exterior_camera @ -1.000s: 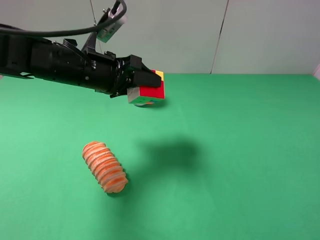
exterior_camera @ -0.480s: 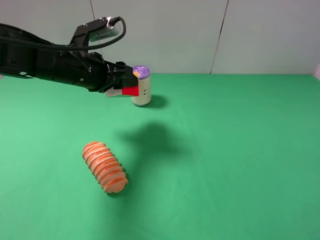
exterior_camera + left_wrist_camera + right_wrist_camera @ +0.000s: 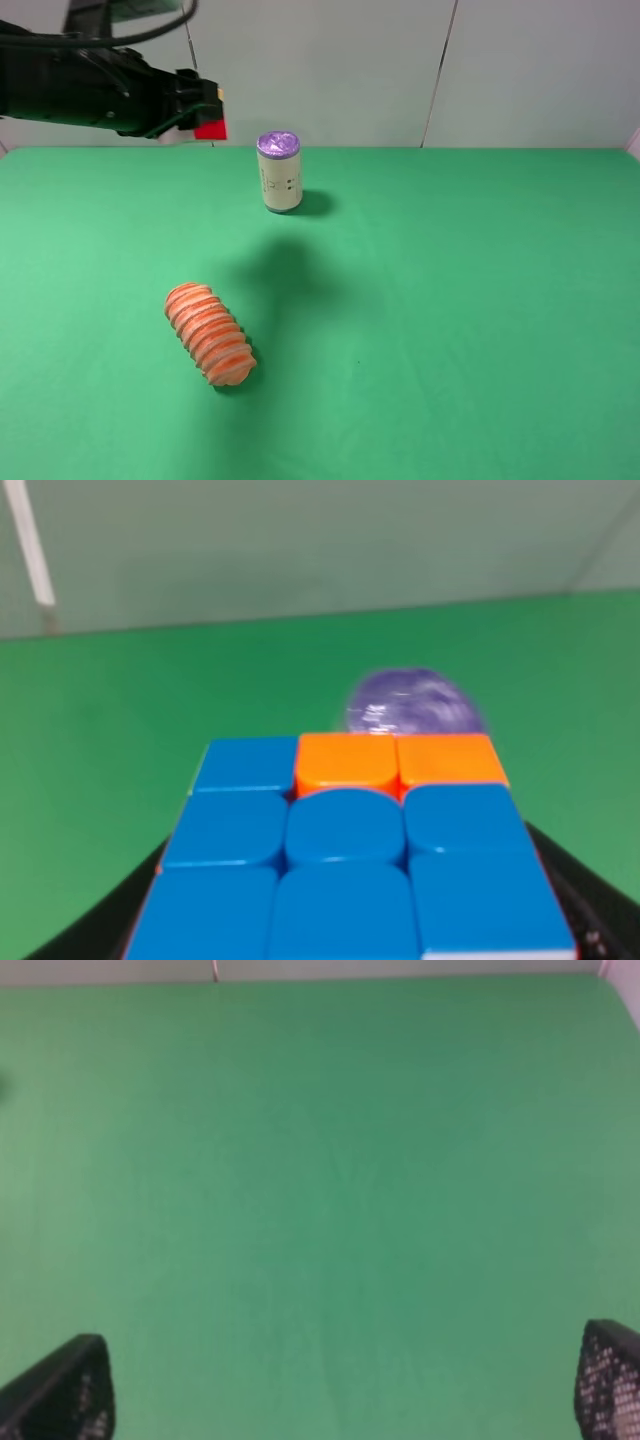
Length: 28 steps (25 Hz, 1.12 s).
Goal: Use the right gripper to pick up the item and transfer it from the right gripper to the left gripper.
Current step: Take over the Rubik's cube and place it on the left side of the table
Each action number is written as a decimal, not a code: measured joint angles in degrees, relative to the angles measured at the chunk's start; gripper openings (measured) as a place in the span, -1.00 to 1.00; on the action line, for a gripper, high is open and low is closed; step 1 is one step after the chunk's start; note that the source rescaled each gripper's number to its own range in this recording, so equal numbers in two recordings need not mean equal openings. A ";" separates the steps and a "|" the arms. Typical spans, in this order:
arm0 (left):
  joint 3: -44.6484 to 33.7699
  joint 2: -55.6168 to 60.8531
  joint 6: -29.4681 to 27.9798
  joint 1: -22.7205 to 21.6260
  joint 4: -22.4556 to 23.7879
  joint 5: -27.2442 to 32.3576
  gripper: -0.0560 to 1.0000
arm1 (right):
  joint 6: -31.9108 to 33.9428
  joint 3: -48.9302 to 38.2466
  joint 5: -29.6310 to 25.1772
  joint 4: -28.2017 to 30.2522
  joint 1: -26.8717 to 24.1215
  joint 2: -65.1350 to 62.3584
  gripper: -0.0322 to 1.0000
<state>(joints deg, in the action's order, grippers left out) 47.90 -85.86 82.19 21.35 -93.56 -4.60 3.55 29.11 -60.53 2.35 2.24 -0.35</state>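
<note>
So the cube point(image 3: 211, 128) is up in the air at the far left of the scene, well left of the purple-lidded can point(image 3: 279, 172), and it's clamped in the left pincer point(image 3: 205, 112). From the high camera you only catch a red face, a bit of yellow and a whitish side poking out of the black jaws. The left wrist view is filled with a mostly blue face with two orange squares. The right pincer point(image 3: 335, 1392) isn't in the high shot at all. Its own camera shows the jaws spread wide with nothing between them, just bare green table point(image 3: 480, 300) below. The orange ridged loaf point(image 3: 210, 333) sits untouched on the near left. To me the handover looks done, so the only thing left is for the left side to keep a steady grip and the right to stay clear.
</note>
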 joint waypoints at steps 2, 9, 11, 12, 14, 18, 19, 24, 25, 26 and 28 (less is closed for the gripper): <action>-1.66 1.80 -1.42 -0.80 3.13 -0.12 -0.89 | 0.00 0.00 0.00 0.00 0.00 0.00 1.00; -7.92 8.76 -23.46 -2.95 23.45 1.85 -0.89 | 0.00 0.00 0.00 0.00 0.00 0.00 1.00; -9.17 10.35 -30.22 -3.01 30.41 3.03 -0.89 | 0.00 0.00 0.00 0.00 0.00 0.00 1.00; -9.81 11.00 -33.94 -3.01 33.47 3.79 -0.89 | 0.00 0.00 0.00 0.00 0.00 0.00 1.00; -11.16 12.58 -40.60 -3.01 40.00 4.99 -0.89 | 0.00 0.00 0.00 0.00 0.00 0.00 1.00; -14.40 15.11 -50.32 -4.08 47.83 5.80 -0.89 | 0.00 0.00 0.00 0.00 0.00 0.00 1.00; -15.06 15.71 -51.36 -4.59 48.73 6.38 -0.89 | 0.00 0.00 0.00 0.00 0.00 0.00 1.00; -15.93 17.38 -53.17 -9.57 51.10 10.98 -0.89 | 0.00 0.00 0.00 0.00 0.00 0.00 1.00; -15.98 17.49 -53.56 -10.62 52.24 11.68 -0.89 | 0.00 0.00 0.00 0.00 0.00 0.00 1.00; -15.98 17.59 -54.04 -11.79 53.81 12.59 -0.89 | 0.00 0.00 0.00 0.00 0.00 0.00 1.00; -15.98 17.56 -56.08 -13.81 57.71 14.00 -0.89 | 0.00 0.00 0.00 0.00 0.00 0.00 1.00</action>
<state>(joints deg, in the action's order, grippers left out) 31.92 -68.30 26.11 7.53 -35.85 9.39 3.55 29.11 -60.53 2.35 2.24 -0.35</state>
